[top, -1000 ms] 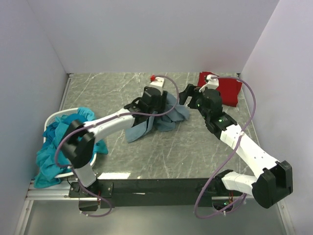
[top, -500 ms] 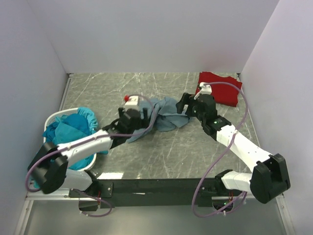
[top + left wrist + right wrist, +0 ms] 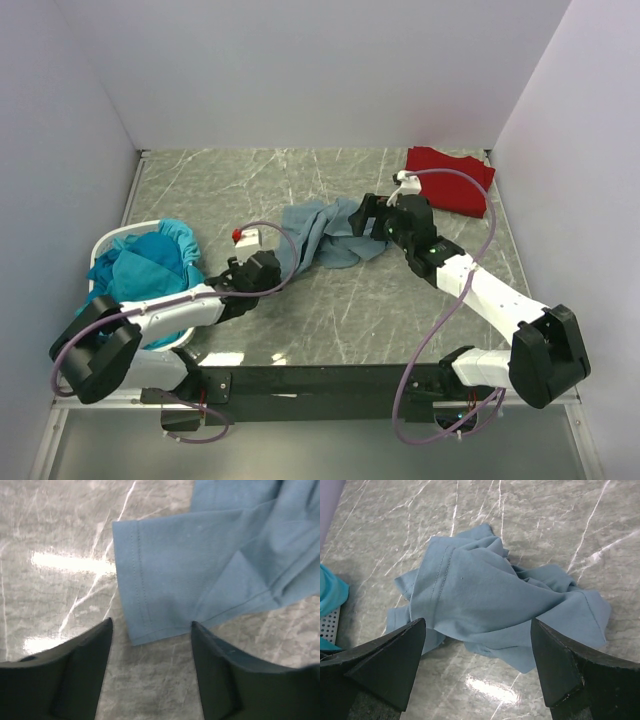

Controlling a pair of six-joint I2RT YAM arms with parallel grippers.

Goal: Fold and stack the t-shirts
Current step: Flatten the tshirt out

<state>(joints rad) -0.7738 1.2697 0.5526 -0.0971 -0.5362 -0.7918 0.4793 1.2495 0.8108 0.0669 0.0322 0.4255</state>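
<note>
A crumpled grey-blue t-shirt (image 3: pixel 325 232) lies mid-table; it also shows in the right wrist view (image 3: pixel 495 605), and its hemmed sleeve shows in the left wrist view (image 3: pixel 200 575). A folded red t-shirt (image 3: pixel 450 180) lies at the back right. Teal t-shirts (image 3: pixel 140 265) fill a white basket (image 3: pixel 105 242) at the left. My left gripper (image 3: pixel 150 675) is open and empty, low over the table just short of the sleeve's edge. My right gripper (image 3: pixel 480 675) is open and empty, above the right part of the grey-blue shirt.
The marble table (image 3: pixel 380 310) is walled by white panels at left, back and right. The basket stands at the table's left edge, teal cloth hanging over its near side (image 3: pixel 95 345). The black rail (image 3: pixel 320 380) runs along the near edge.
My left gripper has let go of the grey-blue shirt and pulled back toward the near left. The shirt has stayed mid-table. My right gripper has moved left, closer to the shirt.
</note>
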